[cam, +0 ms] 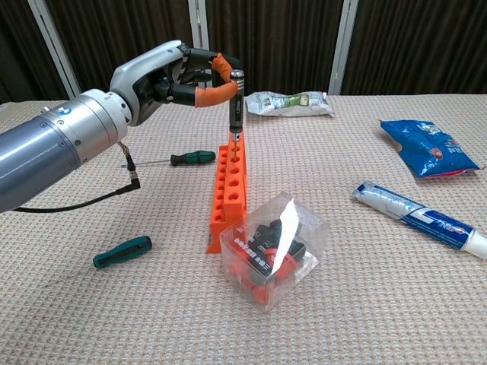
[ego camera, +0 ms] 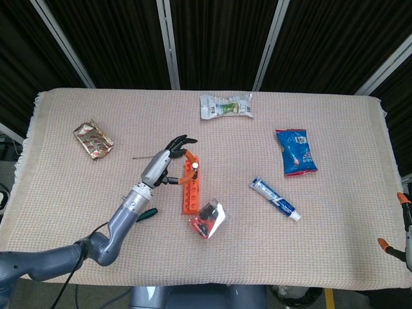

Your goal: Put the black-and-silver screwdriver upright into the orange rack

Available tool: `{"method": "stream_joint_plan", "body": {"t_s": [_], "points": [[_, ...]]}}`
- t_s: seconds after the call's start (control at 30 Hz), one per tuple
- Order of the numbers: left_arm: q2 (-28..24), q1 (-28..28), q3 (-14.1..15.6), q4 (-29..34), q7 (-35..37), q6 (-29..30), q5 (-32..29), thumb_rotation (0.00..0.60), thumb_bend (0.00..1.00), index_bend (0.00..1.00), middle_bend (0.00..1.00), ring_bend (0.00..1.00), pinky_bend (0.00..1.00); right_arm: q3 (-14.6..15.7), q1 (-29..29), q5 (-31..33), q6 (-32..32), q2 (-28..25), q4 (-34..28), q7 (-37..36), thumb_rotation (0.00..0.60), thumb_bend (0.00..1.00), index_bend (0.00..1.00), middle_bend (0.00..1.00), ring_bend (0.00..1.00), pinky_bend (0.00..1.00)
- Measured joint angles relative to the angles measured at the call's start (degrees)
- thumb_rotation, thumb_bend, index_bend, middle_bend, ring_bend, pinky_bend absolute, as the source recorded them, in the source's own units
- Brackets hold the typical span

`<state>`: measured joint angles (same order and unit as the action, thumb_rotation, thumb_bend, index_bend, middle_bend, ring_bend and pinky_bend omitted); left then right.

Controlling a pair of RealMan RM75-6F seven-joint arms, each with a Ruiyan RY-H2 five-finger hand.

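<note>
My left hand (cam: 176, 74) above orange rack (cam: 230, 181), pinching black-and-silver screwdriver (cam: 236, 95) upright, tip in rack hole. Clear plastic box (cam: 274, 248) touches rack's near end; green screwdriver (cam: 122, 252) on tabletop (cam: 365, 304) nearby.

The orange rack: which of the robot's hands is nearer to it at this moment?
Left. The left hand is just above the far end of the orange rack, pinching the black-and-silver screwdriver standing upright in it. The right hand appears at the right edge of the head view.
</note>
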<state>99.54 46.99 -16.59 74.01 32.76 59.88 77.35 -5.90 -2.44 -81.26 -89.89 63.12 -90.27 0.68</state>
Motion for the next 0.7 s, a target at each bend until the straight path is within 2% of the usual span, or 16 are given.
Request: {"method": "stream_joint_plan", "body": {"t_s": [0.7], "points": [[3.4,-0.6,3.1,-5.8,1.4,3.0,4.5,0.533,0.55,0.64,0.13,0.00,0.00,0.0,-0.1,0.2,0.0,-0.1,-0.4,0.4,0.600,0.00,0.05,0.08,0.00,0.15]]}}
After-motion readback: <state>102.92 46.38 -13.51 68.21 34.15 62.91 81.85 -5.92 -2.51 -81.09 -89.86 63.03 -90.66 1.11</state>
